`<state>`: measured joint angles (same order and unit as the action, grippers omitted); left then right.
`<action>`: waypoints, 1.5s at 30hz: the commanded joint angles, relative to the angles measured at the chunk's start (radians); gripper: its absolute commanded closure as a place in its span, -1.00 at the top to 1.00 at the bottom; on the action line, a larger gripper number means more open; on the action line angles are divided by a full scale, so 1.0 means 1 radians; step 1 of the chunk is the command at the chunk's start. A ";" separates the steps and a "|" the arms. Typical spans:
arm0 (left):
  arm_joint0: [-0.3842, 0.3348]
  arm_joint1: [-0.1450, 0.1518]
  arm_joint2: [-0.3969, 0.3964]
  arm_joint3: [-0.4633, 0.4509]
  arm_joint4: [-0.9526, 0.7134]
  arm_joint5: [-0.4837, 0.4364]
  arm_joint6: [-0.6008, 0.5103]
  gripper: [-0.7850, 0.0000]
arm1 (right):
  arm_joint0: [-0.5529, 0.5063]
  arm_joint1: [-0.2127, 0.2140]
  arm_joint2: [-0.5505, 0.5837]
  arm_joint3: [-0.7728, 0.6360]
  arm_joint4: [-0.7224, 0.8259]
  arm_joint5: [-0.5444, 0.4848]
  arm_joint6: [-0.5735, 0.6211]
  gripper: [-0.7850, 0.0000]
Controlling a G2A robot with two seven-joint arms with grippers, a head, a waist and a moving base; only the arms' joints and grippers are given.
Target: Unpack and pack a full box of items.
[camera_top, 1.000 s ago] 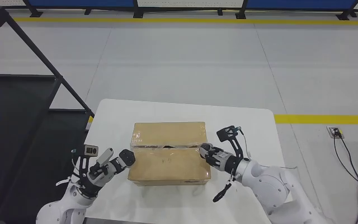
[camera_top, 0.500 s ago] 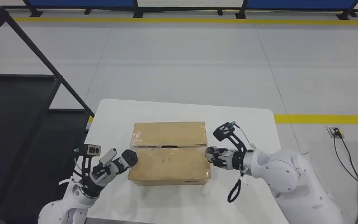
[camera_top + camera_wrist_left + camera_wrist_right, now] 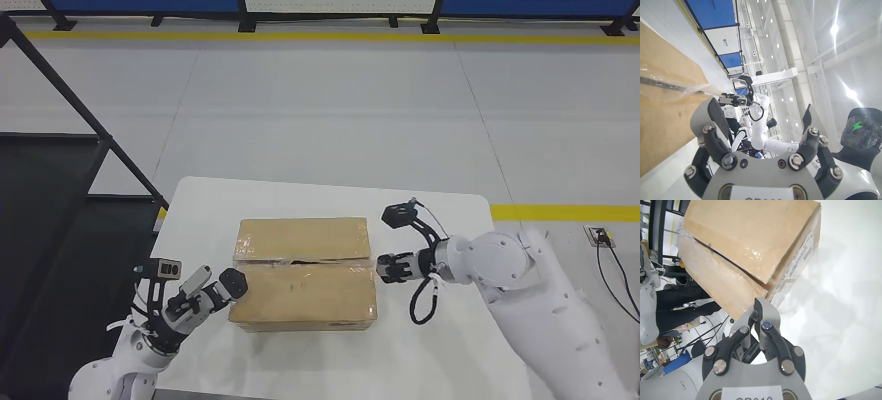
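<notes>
The desk (image 3: 440, 340) carries one thing, the box (image 3: 300, 290). It sits mid-desk with its long axis running from my left to my right, square to me, flaps down. The seam between the two flaps runs along that same axis. The far flap is slightly lifted at the right end, so a dark slit shows there.

Clear tape (image 3: 702, 89) lies along the seam, wrinkled and partly lifted. Seen from my left wrist, its loose end rises off the right end of the box in a thin tongue and reaches the tips of my right pincer (image 3: 383, 268).

That pincer sits just off the right end of the box at seam height, and it is clenched on the tape, fingers pressed together with a scrap of film between them. My left pincer (image 3: 232, 285) is released, jaws wide, holding nothing. It hangs just beside the near left corner of the box and I cannot tell whether it touches the card.

I judge the unpacking barely begun: the box is closed and nothing is out. The strip runs leftward from my right pincer along the seam, so the peel must go back along that line. My left pincer is the nearer one to brace the box. If it is not braced, the box may slide with the pull.
</notes>
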<state>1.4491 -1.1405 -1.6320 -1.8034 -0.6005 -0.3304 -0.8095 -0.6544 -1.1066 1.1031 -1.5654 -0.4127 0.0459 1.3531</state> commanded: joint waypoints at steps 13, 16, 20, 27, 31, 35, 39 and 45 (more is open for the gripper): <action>-0.008 0.001 0.008 0.012 0.001 0.004 0.008 1.00 | 0.092 -0.016 -0.070 0.108 0.041 -0.041 -0.040 -1.00; -0.009 0.002 0.010 0.012 0.003 0.005 0.007 1.00 | 0.083 -0.013 -0.061 0.095 0.038 -0.048 -0.055 -1.00; -0.011 0.002 0.011 0.010 0.005 0.005 0.010 1.00 | 0.059 -0.006 -0.050 0.050 0.035 -0.076 -0.075 -1.00; -0.011 0.003 0.014 0.010 0.003 0.003 0.012 1.00 | -0.034 0.018 0.014 -0.075 -0.085 -0.168 -0.224 -1.00; -0.008 0.003 0.015 0.008 0.002 -0.002 0.011 1.00 | -0.109 0.028 0.034 -0.155 -0.205 -0.203 -0.368 -1.00; -0.001 0.004 0.011 0.005 -0.001 -0.009 0.010 1.00 | -0.170 0.034 0.044 -0.215 -0.314 -0.206 -0.480 -1.00; 0.006 0.004 0.004 0.004 -0.005 -0.015 0.008 1.00 | -0.230 0.037 0.052 -0.261 -0.407 -0.195 -0.595 -1.00; 0.016 0.005 -0.001 -0.002 -0.009 -0.022 0.005 1.00 | -0.281 0.036 0.044 -0.298 -0.501 -0.151 -0.662 -1.00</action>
<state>1.4638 -1.1353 -1.6324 -1.8049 -0.6092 -0.3518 -0.8041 -0.9335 -1.0700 1.1479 -1.8625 -0.9100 -0.1109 0.6901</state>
